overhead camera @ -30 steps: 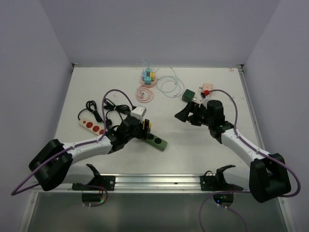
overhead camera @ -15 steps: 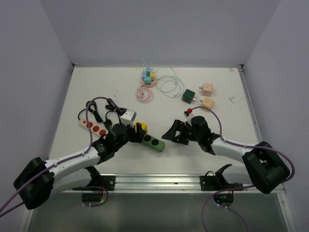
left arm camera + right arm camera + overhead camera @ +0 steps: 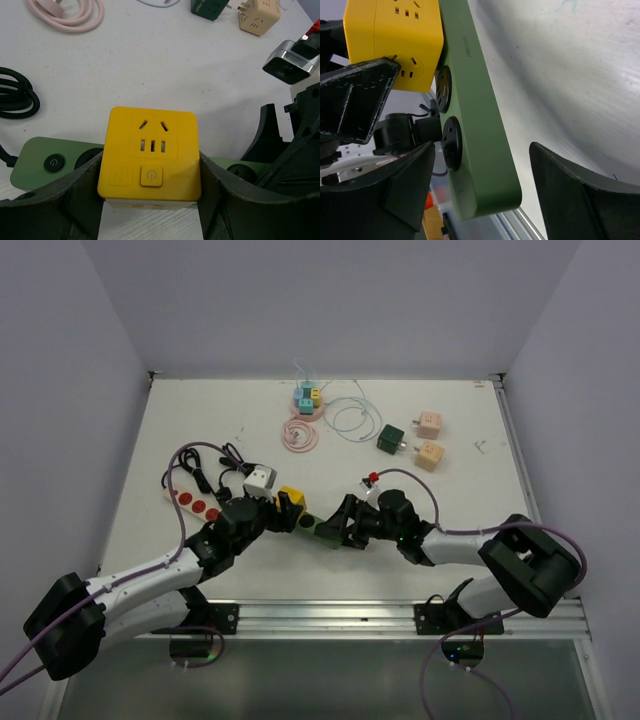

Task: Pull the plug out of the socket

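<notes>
Top view: the green power strip (image 3: 320, 531) lies near the middle of the table (image 3: 450, 430), long axis running upper left to lower right. My left gripper (image 3: 287, 508) pinches the yellow plug (image 3: 291, 499) seated on it. My right gripper (image 3: 338, 524) is spread around the strip's lower-right end.

Left wrist: both fingers (image 3: 75, 192) press the plug's flanks. Its top face carries a power-symbol key (image 3: 150, 176). The strip runs left to right beneath, with a round power button (image 3: 53, 162).

Right wrist: the strip runs top to bottom and ends between the wide-apart fingers (image 3: 575, 195). I cannot read the embossed lettering on its side.
</notes>
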Robot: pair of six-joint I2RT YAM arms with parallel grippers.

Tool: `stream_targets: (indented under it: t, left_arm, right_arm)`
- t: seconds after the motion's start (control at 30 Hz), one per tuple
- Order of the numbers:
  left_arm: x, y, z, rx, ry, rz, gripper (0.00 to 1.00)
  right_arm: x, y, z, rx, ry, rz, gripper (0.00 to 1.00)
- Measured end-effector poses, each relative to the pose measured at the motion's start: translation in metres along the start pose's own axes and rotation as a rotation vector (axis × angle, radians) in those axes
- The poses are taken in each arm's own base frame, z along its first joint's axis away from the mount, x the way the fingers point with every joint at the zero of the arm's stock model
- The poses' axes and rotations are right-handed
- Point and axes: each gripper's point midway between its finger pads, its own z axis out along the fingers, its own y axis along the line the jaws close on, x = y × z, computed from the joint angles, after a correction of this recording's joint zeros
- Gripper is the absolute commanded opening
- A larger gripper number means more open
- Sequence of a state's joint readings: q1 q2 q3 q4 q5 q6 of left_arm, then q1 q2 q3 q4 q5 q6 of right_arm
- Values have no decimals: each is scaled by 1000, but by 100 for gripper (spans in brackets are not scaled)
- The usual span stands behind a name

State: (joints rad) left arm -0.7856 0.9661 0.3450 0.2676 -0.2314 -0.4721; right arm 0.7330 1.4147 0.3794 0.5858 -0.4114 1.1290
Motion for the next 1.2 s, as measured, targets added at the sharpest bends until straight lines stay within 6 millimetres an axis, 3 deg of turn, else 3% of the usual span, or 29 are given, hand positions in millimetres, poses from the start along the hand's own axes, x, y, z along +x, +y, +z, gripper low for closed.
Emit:
stream_targets:
  t: [0.2, 0.33, 0.43, 0.53, 0.73, 0.97, 1.2]
  left_arm:
    - [-5, -4, -1, 19, -21, -5, 0]
    - [-4, -3, -3, 30, -29, 5, 0]
    - [-6, 0, -5, 27, -38, 17, 0]
    - [-6, 1, -5, 24, -36, 34, 0]
    - [-7, 1, -5, 26, -22, 69, 0]
    - [-23, -7, 0, 28, -12, 118, 0]
    - [-23, -1, -3, 57, -43, 28, 0]
  right_arm:
    - [-6, 13, 5, -61, -23, 48, 57]
    - [-7, 19, 9, -94, -17, 77, 32]
    - [-8, 22, 12, -118, -12, 101, 20]
    - [-7, 22, 14, -130, -4, 114, 13]
    - [-6, 22, 13, -117, 2, 110, 6]
    - [-18, 32, 4, -96, -40, 70, 3]
    - [-20, 35, 0, -94, -54, 65, 0]
